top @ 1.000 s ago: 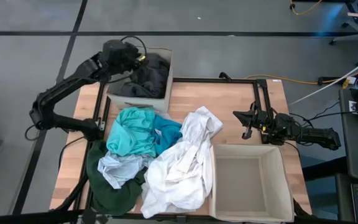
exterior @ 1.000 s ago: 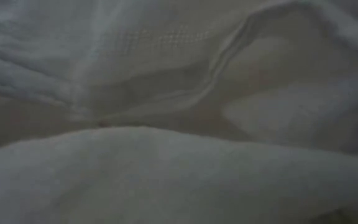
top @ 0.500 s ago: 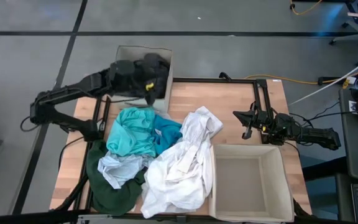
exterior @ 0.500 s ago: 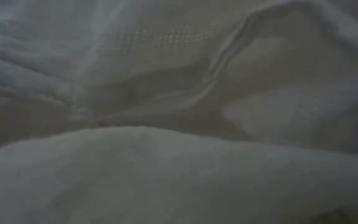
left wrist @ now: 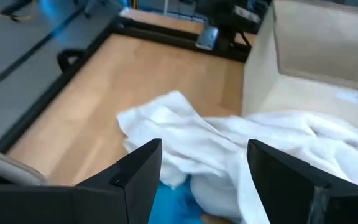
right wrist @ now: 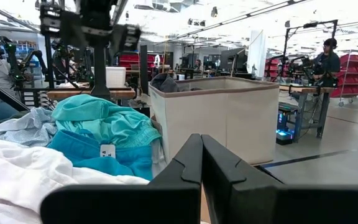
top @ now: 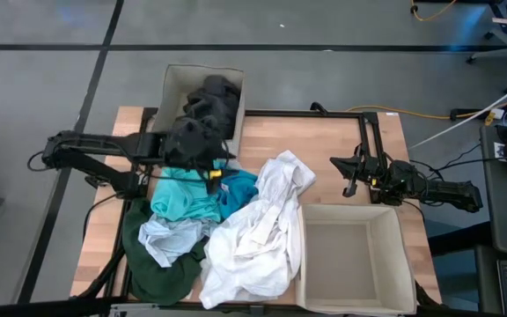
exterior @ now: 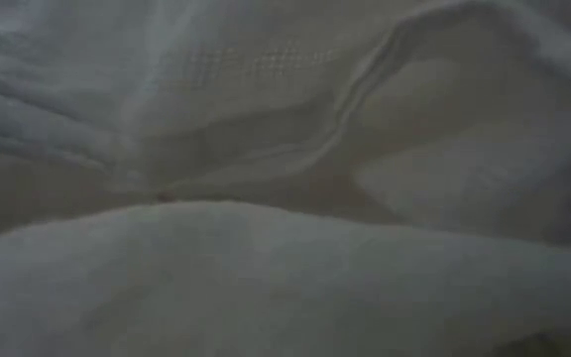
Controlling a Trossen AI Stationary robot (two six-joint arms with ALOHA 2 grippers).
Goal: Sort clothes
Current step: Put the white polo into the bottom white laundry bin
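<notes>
A pile of clothes lies on the table: a teal garment (top: 181,195), a bright blue one (top: 238,188), a white one (top: 258,231), a pale blue one (top: 164,236) and a dark green one (top: 152,269). Dark grey and black clothes (top: 211,101) lie in the right part of the far-left beige box (top: 172,79). My left gripper (top: 211,169) hangs open over the far edge of the teal and blue garments; its wrist view (left wrist: 204,147) looks across the blue garment (left wrist: 173,199) to the white one (left wrist: 229,149). My right gripper (top: 346,173) (right wrist: 201,140) is shut and empty, right of the pile.
A second beige box (top: 356,255) stands at the near right, with nothing in it, its left wall against the white garment. Bare wood (top: 315,141) lies between the pile and my right gripper. White fabric (exterior: 285,198) fills the low view.
My left gripper has gone from above the far-left box toward the table's near edge and a little right, and now hangs over the teal garment. The clothes on the table have kept still.
</notes>
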